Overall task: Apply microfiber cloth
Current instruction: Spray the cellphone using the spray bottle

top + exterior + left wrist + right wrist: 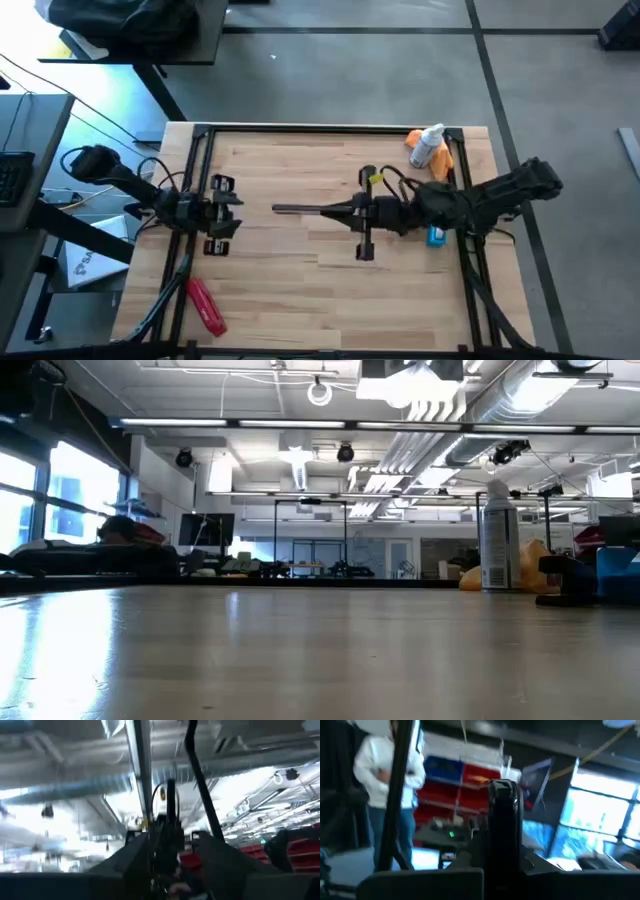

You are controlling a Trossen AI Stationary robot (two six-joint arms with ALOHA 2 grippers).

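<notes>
Bare wooden tabletop (300,660) fills the foreground of the low view, light-coloured and without objects across its near and middle zones. At its far right edge stand a white spray bottle (498,538) and, just behind and beside it, the microfiber cloth (528,568), an orange-yellow mass lying bunched. A blue object (618,572) sits at the right border.

From above, the table (300,290) is framed by dark rails. The cloth (443,156) occupies the far right corner, touching the bottle (428,147), which stands beside it. A red tool (206,305) lies near the front left edge, apart from everything else.

The left gripper (222,214) is at the left side, raised, its fingers spread wide apart and holding nothing. The right gripper (290,209) reaches toward the table centre; its fingers lie together as one thin dark bar with nothing between them. Neither gripper is close to the cloth.

Both wrist views point upward into the room: ceiling ducts and lights for the left; red and blue storage bins (465,775) and a person in a white top (385,770) for the right.

Open surface spans the centre and the front right. Beyond the far edge lies an open hall with desks and monitors.
</notes>
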